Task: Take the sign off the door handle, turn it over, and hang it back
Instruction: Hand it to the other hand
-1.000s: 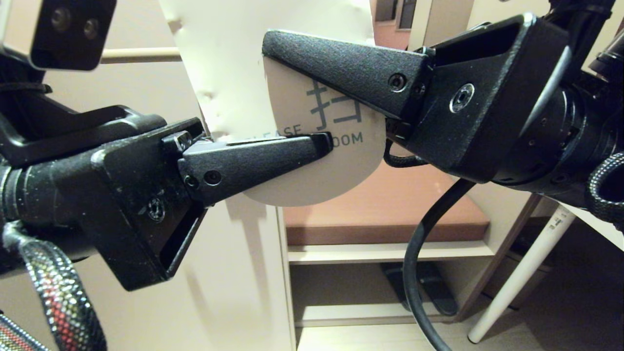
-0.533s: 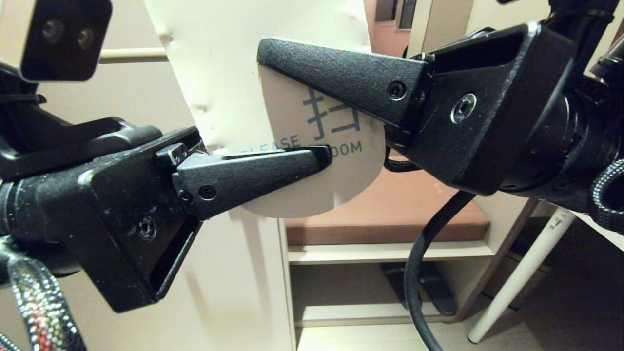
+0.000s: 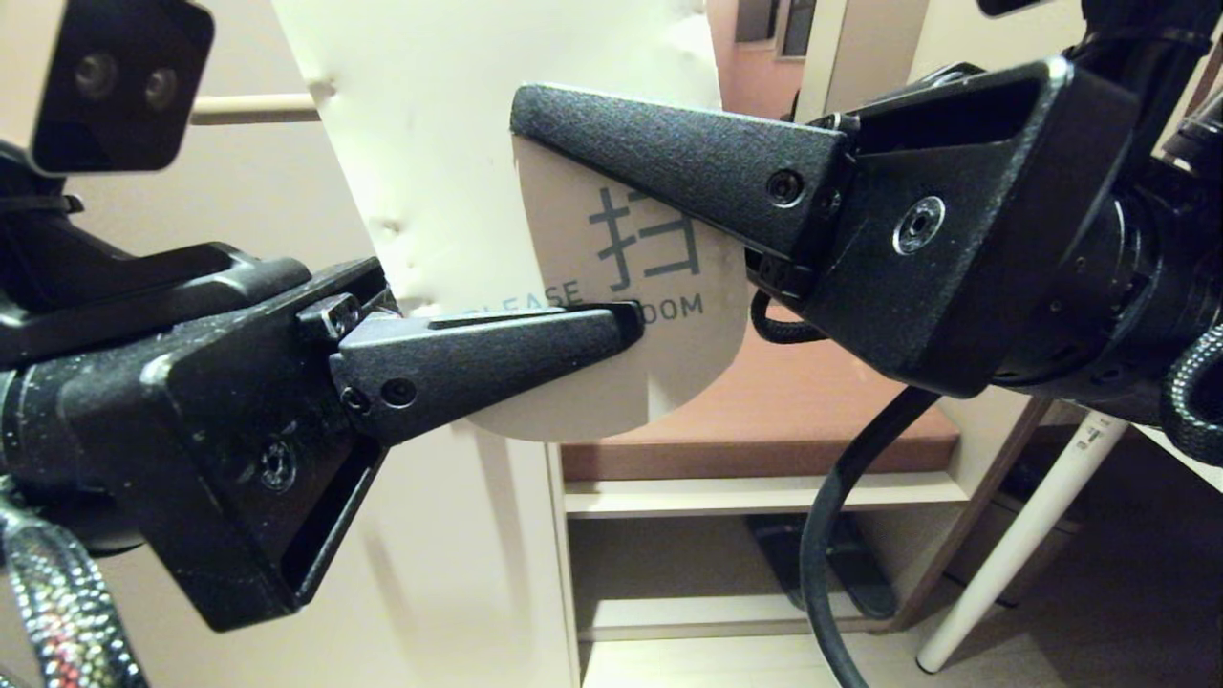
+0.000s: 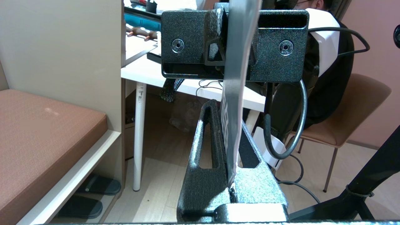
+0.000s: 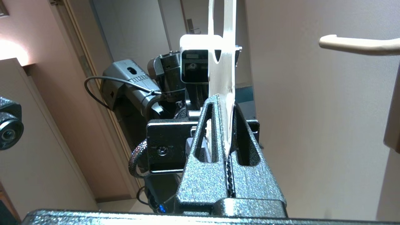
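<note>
The sign [image 3: 592, 392] hangs upright between my two grippers, its white face with "PLEASE … ROOM" towards the head camera; its top runs out of that view. My left gripper [image 3: 631, 320] is shut on its lower part from the left. My right gripper [image 3: 524, 107] is shut on it higher up from the right. The left wrist view shows the sign's [image 4: 237, 62] grey face edge-on in the left gripper [image 4: 226, 109]. In the right wrist view the sign [image 5: 223, 62] rises from the right gripper [image 5: 223, 101]. The door handle [image 5: 359, 45] is bare, apart from the sign, and also shows as the door handle [image 3: 253, 108] behind it.
A brown cushioned bench [image 3: 764, 401] with a shelf and slippers [image 4: 93, 187] beneath stands right of the door. A white table leg [image 3: 1022, 535] slants at the right. A person on a chair [image 4: 353, 103] sits behind the table. The brown backplate [image 5: 393, 125] lies beside the handle.
Both grippers have sunk a little with the sign held between them, and the sign has drifted slightly left. The grips are unchanged.
</note>
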### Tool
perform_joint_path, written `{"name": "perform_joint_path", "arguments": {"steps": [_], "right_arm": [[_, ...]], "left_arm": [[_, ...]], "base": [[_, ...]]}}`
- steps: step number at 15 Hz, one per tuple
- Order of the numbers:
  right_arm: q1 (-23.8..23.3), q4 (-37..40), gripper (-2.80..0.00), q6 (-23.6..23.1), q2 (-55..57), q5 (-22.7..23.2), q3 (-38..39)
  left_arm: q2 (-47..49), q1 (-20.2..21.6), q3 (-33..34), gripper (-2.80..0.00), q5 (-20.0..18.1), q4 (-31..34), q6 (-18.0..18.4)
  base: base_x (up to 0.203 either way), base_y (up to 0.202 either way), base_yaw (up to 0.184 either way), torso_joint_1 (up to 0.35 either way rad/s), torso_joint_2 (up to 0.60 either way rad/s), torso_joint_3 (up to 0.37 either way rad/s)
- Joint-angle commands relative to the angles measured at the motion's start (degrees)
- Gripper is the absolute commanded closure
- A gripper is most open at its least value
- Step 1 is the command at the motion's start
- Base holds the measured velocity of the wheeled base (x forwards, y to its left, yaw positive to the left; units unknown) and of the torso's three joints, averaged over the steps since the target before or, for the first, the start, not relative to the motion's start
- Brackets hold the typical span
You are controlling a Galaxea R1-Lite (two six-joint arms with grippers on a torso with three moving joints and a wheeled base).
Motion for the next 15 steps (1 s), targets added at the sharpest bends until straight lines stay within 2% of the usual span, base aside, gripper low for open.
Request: {"name": "perform_joint_path", "arguments": {"steps": [1, 15], "right_arm": [[0.0, -0.2, 0.00, 0.1, -0.5, 0.2, 0.3], [-0.1, -0.2, 0.00, 0.1, -0.8, 0.2, 0.2]], "left_arm": [[-0.1, 0.0, 0.2, 0.00, -0.1, -0.4, -0.1], [-0.4, 0.2, 0.8, 0.00, -0.1, -0.4, -0.2]], "base": [[0.000, 0.000, 0.000, 0.000, 0.00, 0.000], [0.000, 0.000, 0.000, 0.000, 0.00, 0.000]]}}
